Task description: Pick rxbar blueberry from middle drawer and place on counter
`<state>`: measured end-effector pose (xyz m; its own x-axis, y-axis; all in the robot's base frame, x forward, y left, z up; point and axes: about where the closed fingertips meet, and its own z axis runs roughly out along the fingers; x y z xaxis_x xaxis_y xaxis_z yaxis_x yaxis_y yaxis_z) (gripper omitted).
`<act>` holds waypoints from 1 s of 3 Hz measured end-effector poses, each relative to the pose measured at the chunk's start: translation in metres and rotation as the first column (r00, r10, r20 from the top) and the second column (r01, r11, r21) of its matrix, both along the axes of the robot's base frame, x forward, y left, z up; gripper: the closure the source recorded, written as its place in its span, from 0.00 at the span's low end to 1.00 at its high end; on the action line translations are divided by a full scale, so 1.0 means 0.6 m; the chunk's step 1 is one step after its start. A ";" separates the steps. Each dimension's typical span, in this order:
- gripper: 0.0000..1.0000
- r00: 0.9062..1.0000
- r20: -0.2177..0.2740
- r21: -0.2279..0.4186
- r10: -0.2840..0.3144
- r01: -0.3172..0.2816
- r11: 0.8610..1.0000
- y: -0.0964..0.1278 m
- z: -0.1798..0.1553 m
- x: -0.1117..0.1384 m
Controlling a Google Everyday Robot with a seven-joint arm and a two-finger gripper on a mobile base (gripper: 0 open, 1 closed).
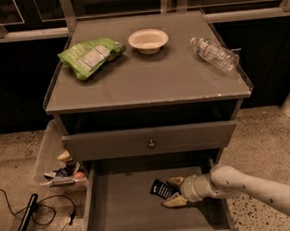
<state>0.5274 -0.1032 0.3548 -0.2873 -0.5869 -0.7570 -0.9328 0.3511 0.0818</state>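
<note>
The rxbar blueberry (163, 189), a small flat dark bar with white print, lies on the floor of the open middle drawer (117, 210), right of centre. My gripper (174, 191) reaches in from the right at the end of a white arm (251, 189). Its two tan fingers (174, 201) are spread open, one above and one below the bar's right end. The bar rests on the drawer floor. The counter (147, 77) is the grey cabinet top above the drawers.
On the counter lie a green snack bag (91, 56) at the left, a white bowl (148, 39) in the middle and a clear plastic bottle (214, 53) at the right. The upper drawer front with a knob (150, 143) overhangs the open drawer. A bin of clutter (56, 167) and cables (27, 217) lie on the floor at the left.
</note>
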 end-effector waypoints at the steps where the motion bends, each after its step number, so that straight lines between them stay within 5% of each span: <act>1: 0.65 1.000 0.000 0.000 0.000 0.000 1.000 0.000 0.000 0.000; 2: 0.88 1.000 0.000 0.000 0.000 0.000 1.000 0.000 0.000 0.000; 3: 1.00 1.000 0.000 0.000 0.000 0.000 1.000 0.000 0.000 0.000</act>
<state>0.5273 -0.1030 0.3547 -0.2873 -0.5868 -0.7570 -0.9328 0.3508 0.0820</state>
